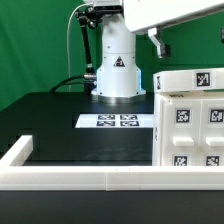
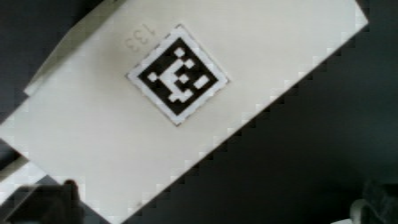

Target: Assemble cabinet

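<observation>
cabinet | white, boxy, black-and-white square tags on faces | upright | at table edge, exterior view's right

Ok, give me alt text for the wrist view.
A white cabinet panel runs slantwise across the picture, a black-and-white square tag on its face, with the dark table beside it. The dark tips of the open jaws show at the picture's edge, holding nothing.

No words can be read, only a faint number beside the tag in the wrist view: a black warning triangle stands on the arm's base, and black-and-white square tags mark the marker board, the cabinet parts and the panel in the wrist view
</observation>
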